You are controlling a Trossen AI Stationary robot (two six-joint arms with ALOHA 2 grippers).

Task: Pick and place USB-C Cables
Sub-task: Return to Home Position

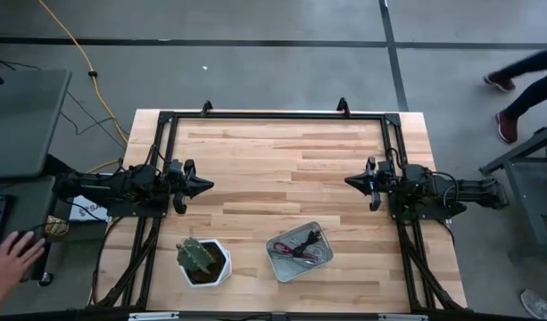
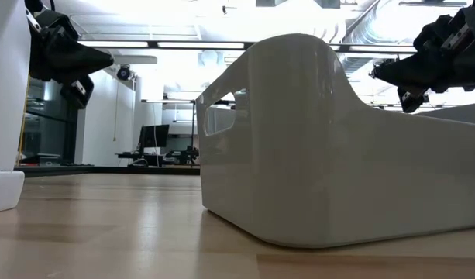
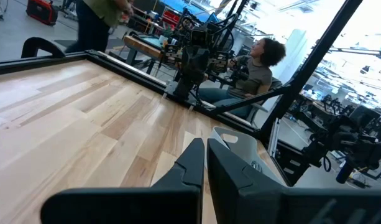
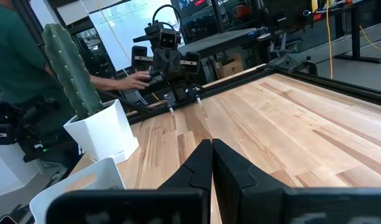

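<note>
The USB-C cables [image 1: 305,247] lie tangled inside a pale bin [image 1: 280,266] near the table's near edge; maroon and dark strands show, the others I cannot pick out. The bin's white wall [image 2: 314,139] fills the low view and its rim [image 3: 230,138] [image 4: 72,186] shows in both wrist views. My left gripper [image 1: 208,185] [image 3: 204,149] hovers shut above the left side of the table, pointing right. My right gripper [image 1: 350,181] [image 4: 212,146] hovers shut above the right side, pointing left. Both stand well clear of the bin.
A cactus in a white pot [image 1: 203,259] [image 4: 97,124] stands left of the bin near the near edge. A black frame [image 1: 273,115] rims the table. A person's hand [image 1: 10,259] shows at the left edge, and people are seated or walking beyond the table.
</note>
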